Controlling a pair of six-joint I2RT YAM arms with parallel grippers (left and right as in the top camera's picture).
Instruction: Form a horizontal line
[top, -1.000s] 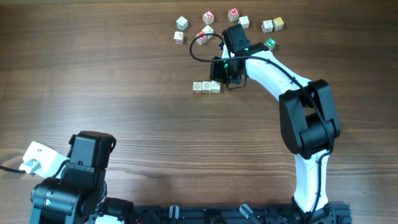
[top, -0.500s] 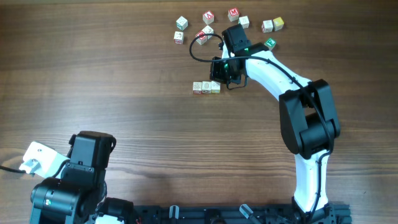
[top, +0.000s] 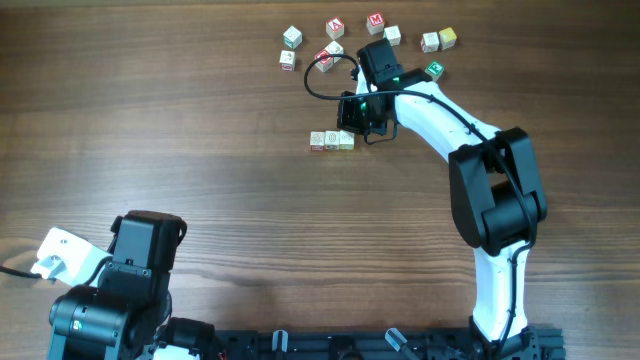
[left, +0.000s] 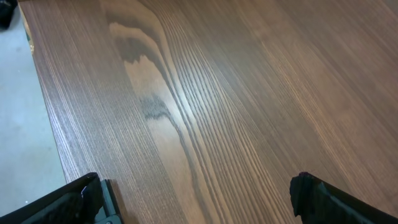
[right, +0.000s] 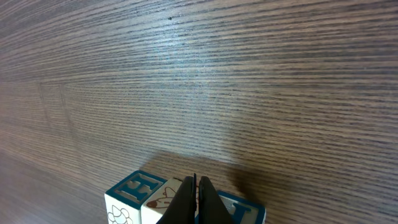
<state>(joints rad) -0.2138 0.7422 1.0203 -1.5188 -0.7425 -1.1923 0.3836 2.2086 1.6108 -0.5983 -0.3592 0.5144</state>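
The horizontal line (top: 331, 140) is a row of three pale letter cubes side by side in the upper middle of the table. My right gripper (top: 354, 130) hovers at the row's right end, shut with nothing in it. In the right wrist view its closed fingertips (right: 194, 198) stand in front of the middle cube (right: 163, 198), with a teal-lettered cube (right: 132, 189) on the left and another (right: 242, 208) on the right. My left gripper (left: 196, 196) is open over bare wood at the near left, far from the cubes.
Several loose cubes lie scattered behind the row, among them a pale one (top: 291, 37), red-faced ones (top: 335, 27) (top: 376, 20) and a green-faced one (top: 434, 70). The right arm's black cable (top: 318, 80) loops near them. The left arm fills the near left corner.
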